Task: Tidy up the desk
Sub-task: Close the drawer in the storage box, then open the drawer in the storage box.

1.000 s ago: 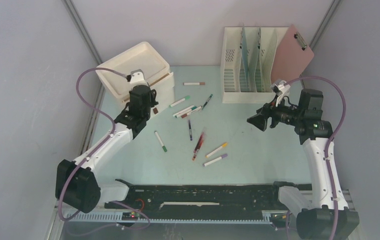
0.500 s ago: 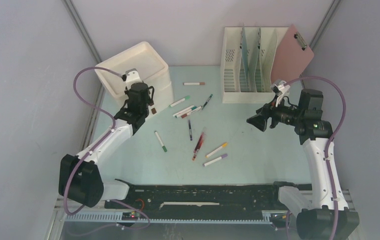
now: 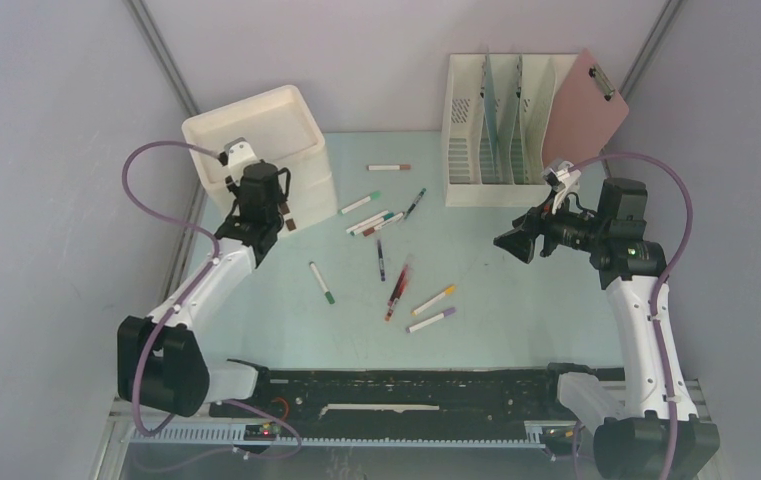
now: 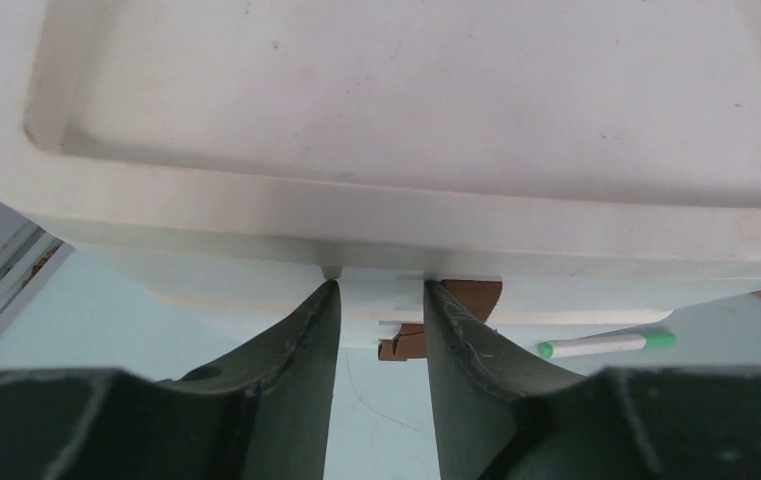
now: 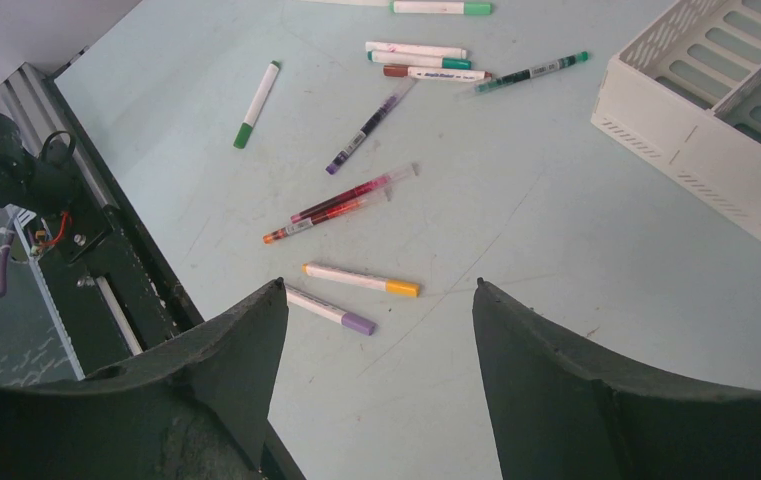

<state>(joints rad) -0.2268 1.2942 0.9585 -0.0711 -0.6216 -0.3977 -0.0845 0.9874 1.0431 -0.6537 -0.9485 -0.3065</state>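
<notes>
The pale mint-green counter (image 3: 516,300) fills the middle of the overhead view, with a black slotted rail (image 3: 396,390) along its near edge and both arm bases below it. A cream drawer unit (image 3: 256,125) stands at its far left corner. At the far right stands a cream slotted file rack (image 3: 501,130), with a pink clipboard (image 3: 584,110) leaning beside it. Loose pens lie scattered across the centre: a green-capped pen (image 3: 322,283) alone on the left, a pair of red pens (image 3: 397,288) side by side, and a yellow-capped pen (image 3: 434,299) just beside a purple-capped pen (image 3: 431,320). A brown-capped pen (image 3: 389,167) lies apart near the back. The left hand (image 4: 374,290) is at the front of the drawer unit, just under its top tray. Its fingers (image 4: 306,350) are drawn close with a narrow gap, and a bit of the cream front sits between the tips. It cannot be told whether they pinch it. The right hand (image 5: 379,287) hovers above the counter to the right of the pens, in front of the file rack. Its fingers (image 5: 246,350) are spread wide with nothing between them.
</notes>
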